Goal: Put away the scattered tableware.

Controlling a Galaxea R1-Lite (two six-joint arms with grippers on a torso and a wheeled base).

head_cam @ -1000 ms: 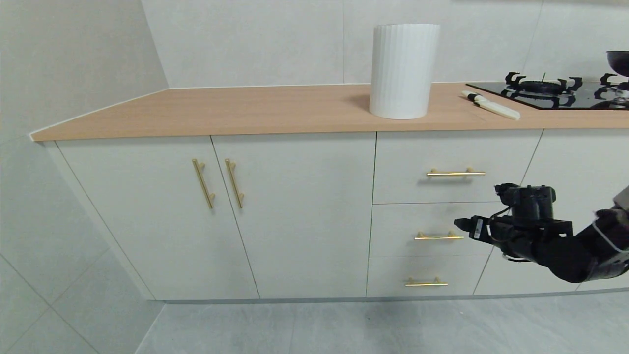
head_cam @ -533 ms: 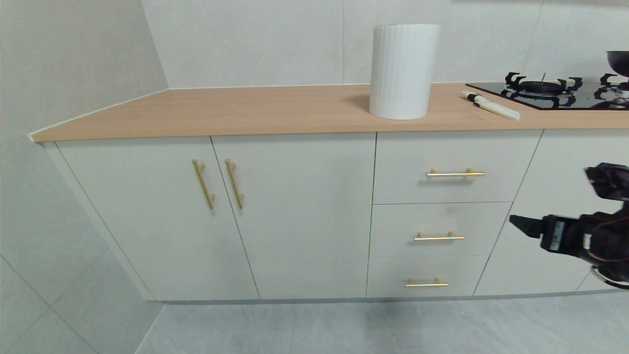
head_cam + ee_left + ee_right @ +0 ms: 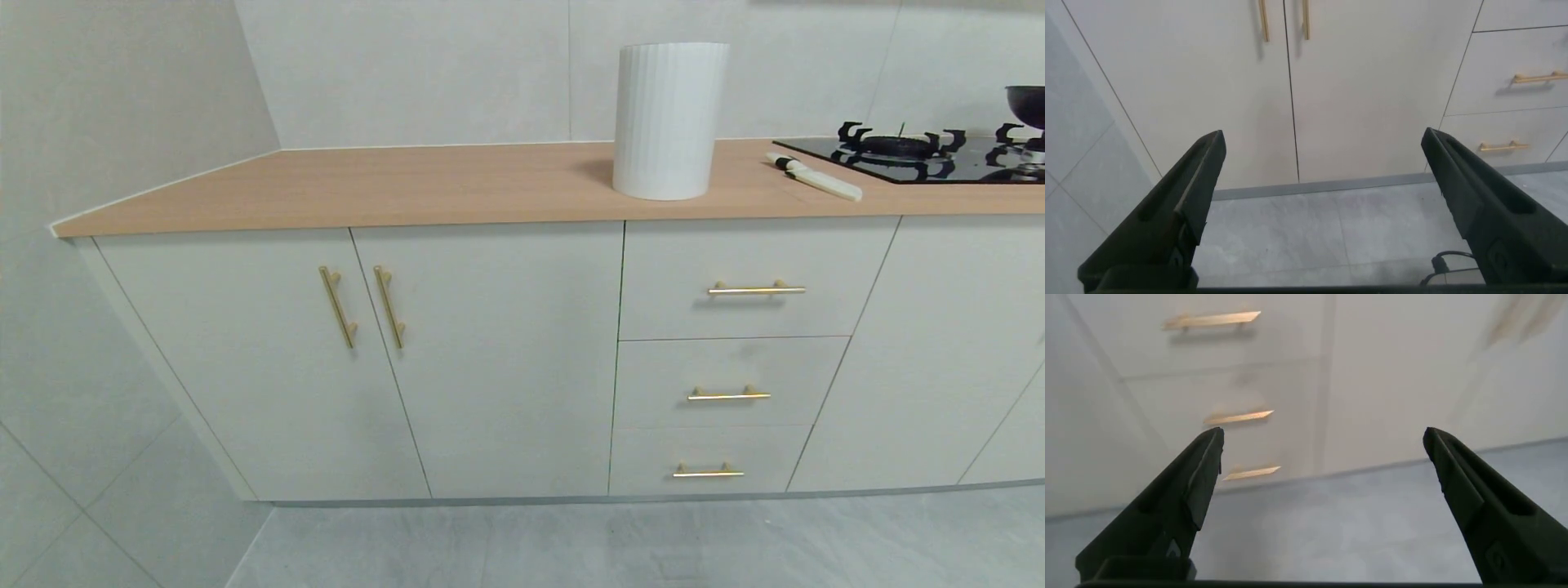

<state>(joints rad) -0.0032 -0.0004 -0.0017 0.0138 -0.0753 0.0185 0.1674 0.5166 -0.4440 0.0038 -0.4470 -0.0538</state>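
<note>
The left gripper (image 3: 1321, 139) has its jaws spread wide with nothing between them. It hangs low, facing the cabinet doors (image 3: 1290, 82) and the floor tiles. The right gripper (image 3: 1321, 434) is equally spread and empty, and it faces the drawer fronts with their brass handles (image 3: 1212, 320).

Well above both, the knife (image 3: 812, 175) lies flat on the wooden countertop (image 3: 408, 188). It sits between the white ribbed container (image 3: 669, 118) and the gas hob (image 3: 898, 159), just beside the hob's glass edge and angled towards the counter's front.

The knife looks slim, stiff and light, with a smooth pale body, so it will probably slide rather than lift if nudged. Because it lies so flat, the fingers would have to close across its narrow width from above. The best hold is probably near the dark band at its far end, where the handle seems to begin. Whether the long pale part is bare blade or a sheath cannot be told, so that part is best left alone.
</note>
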